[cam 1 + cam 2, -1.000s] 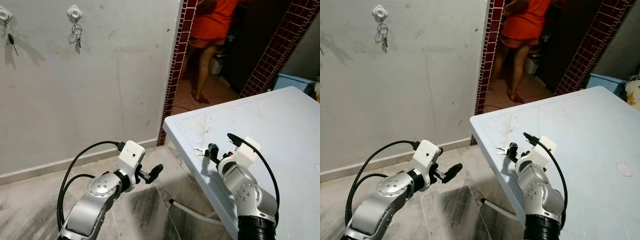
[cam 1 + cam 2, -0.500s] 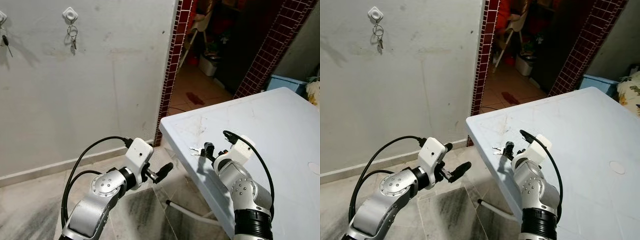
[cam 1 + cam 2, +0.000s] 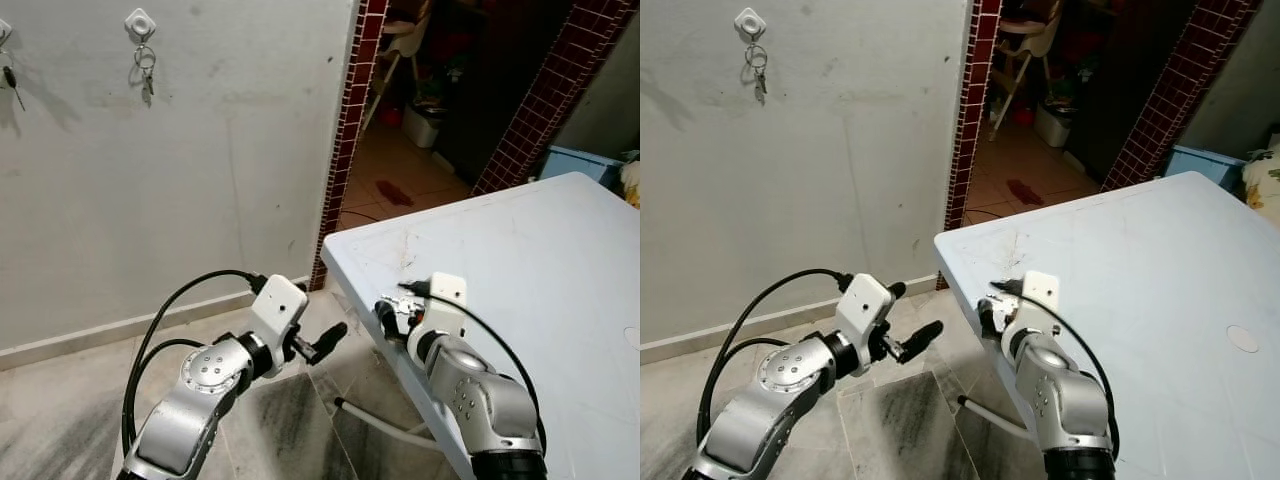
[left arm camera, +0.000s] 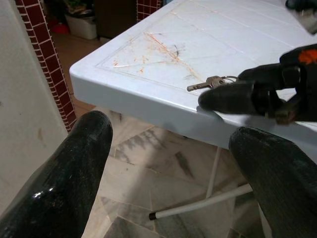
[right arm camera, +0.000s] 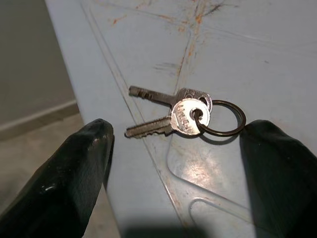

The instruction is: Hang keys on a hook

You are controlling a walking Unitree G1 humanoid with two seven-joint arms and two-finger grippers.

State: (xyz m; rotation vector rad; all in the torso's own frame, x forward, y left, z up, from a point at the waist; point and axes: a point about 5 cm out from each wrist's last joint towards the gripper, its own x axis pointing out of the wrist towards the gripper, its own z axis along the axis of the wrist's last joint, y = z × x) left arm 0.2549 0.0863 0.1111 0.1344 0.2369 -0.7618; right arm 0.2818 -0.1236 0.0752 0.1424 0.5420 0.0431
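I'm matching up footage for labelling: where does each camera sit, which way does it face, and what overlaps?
Left and right eye views: on the head, looking forward and down at the wall hooks, table and both arms.
Left wrist view: along the open left pincer toward the table corner; its black fingers show.
Right wrist view: down over the keys between the open right pincer fingers.
Shared: both wrist views show the keys on the table.
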